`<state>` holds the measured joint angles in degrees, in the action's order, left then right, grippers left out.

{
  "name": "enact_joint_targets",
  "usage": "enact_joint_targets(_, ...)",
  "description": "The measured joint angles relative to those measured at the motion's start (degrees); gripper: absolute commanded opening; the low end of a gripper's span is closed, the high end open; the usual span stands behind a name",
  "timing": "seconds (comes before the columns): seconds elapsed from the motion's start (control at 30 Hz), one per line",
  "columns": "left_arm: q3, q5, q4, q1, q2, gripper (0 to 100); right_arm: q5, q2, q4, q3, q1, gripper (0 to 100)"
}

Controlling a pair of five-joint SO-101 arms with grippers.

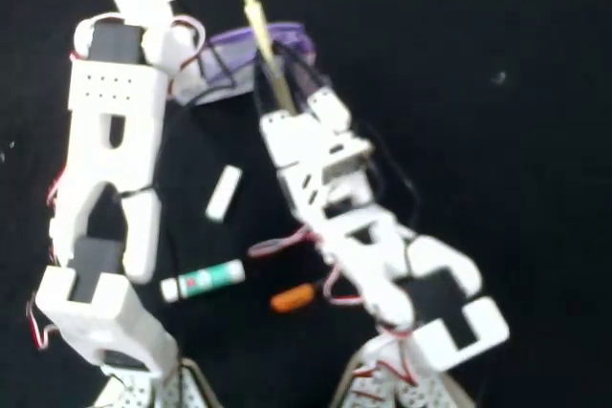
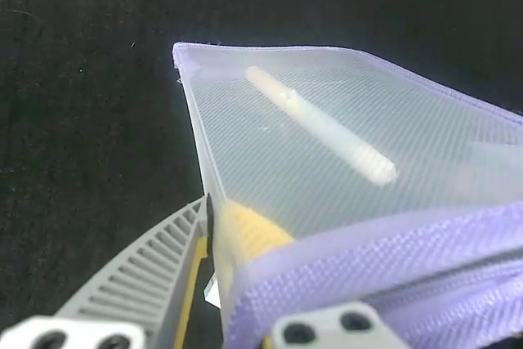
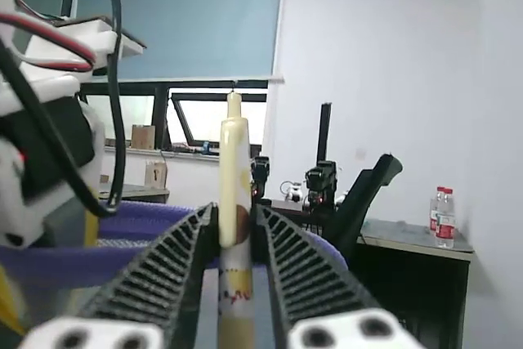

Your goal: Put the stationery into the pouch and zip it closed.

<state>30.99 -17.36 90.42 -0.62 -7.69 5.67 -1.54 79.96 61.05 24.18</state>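
Overhead, the high view laid out the table (image 1: 497,188): one eraser (image 1: 224,192), one glue stick (image 1: 203,280) and one orange piece (image 1: 292,297) lay loose between the two arms, well apart from the single pouch (image 1: 234,45) at the far side. There the right gripper (image 1: 284,100) held one pen (image 1: 268,54) across the pouch's purple rim, and the left gripper (image 1: 203,78) sat at the pouch's edge. The left wrist view added the grip: the left gripper (image 2: 222,222) pinched the pouch (image 2: 425,128) wall by the zip, and a whitish stick showed through the mesh, inside or behind could not be told. The right wrist view gave the right gripper (image 3: 234,214) with fingers clamped tight on the upright pen (image 3: 234,185), the pouch (image 3: 131,234) rim just beyond
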Motion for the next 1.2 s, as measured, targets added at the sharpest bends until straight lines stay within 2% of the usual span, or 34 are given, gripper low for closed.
enact_joint_targets(0.17, 0.0, 0.2, 0.0, -0.1, 0.1, 3, 3.7, 5.1, 4.7, 3.4, 0.4, 1.1)
enact_joint_targets(0.33, 0.0, 0.2, 0.3, -0.2, 0.1, 3, 9.1, 14.7, 5.5, 6.6, 4.8, 1.1)
enact_joint_targets(0.53, 3.9, 0.3, 4.4, -4.0, 0.1, 3, 10.2, 21.7, 6.2, 8.0, 6.9, 1.1)
enact_joint_targets(0.73, 7.4, 4.0, 8.6, -7.9, 0.1, 3, 10.2, 22.2, 13.5, 12.0, 6.8, 1.1)
enact_joint_targets(0.93, 8.3, 5.1, 9.7, -9.7, 0.1, 3, 10.2, 22.9, 14.8, 19.9, 3.4, 1.1)
enact_joint_targets(1.03, 8.3, 5.1, 8.7, -7.2, 0.1, 3, 10.2, 25.1, 13.4, 24.6, 1.9, 1.1)
enact_joint_targets(1.2, 8.3, 5.2, 4.2, 1.8, 0.1, 3, 10.2, 32.4, 5.3, 33.5, 1.3, 1.1)
